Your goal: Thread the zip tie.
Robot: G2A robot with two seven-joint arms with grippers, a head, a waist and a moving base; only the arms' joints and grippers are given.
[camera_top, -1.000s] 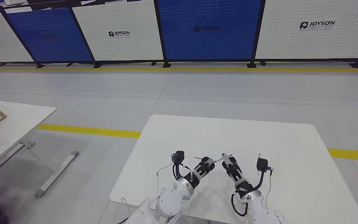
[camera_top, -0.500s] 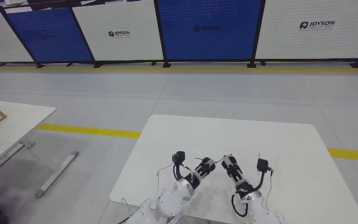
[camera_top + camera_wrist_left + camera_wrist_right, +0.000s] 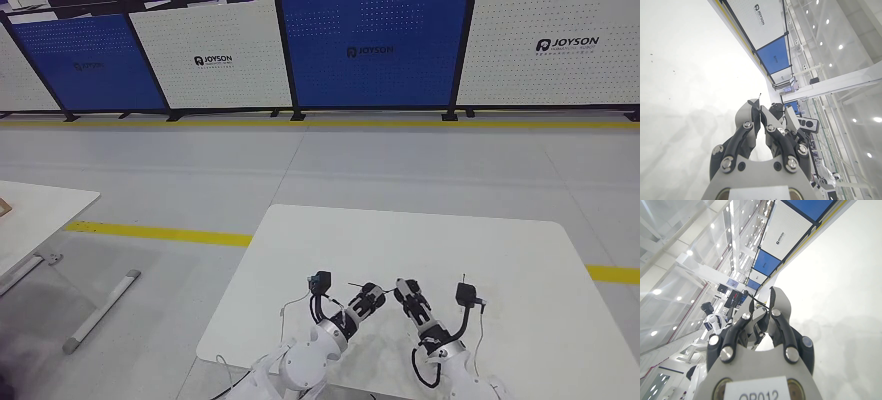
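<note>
Vs a second ago: right hand (image 3: 403, 291) sits slightly lower over the surface (image 3: 420, 240) and a touch closer to the left hand (image 3: 370, 294). The shift is small. Left hand has barely moved, and the two tips face each other, just apart.

Hard to read:
- From above, the zip tie is only a hairline between the hands, and head and tail can't be told apart there.
- Right wrist view: the zip tie (image 3: 758, 302) runs diagonally across the gap of the right hand (image 3: 762, 296). Can't tell whether it touches either pad or just passes in front of them.
- Through that same gap the left hand shows close behind, so the overlap hides where the strap ends.
- Left wrist view: most of the strap is buried between the pads of the left hand (image 3: 760, 108).

Hand state:
- Left: pinched tight on the zip tie, pads together with no gap.
- Right: narrow gap, fingers clearly apart, no firm pinch visible.

Zip tie (image 3: 754, 104): thin black strap. A short pointed end sticks out past the left fingertips and a length crosses one pad at an angle. Its small blocky head sits just outside one right fingertip, and the strap slants from there towards the base of the opposite finger. The whole tie is held off the surface, between the two hands.
</note>
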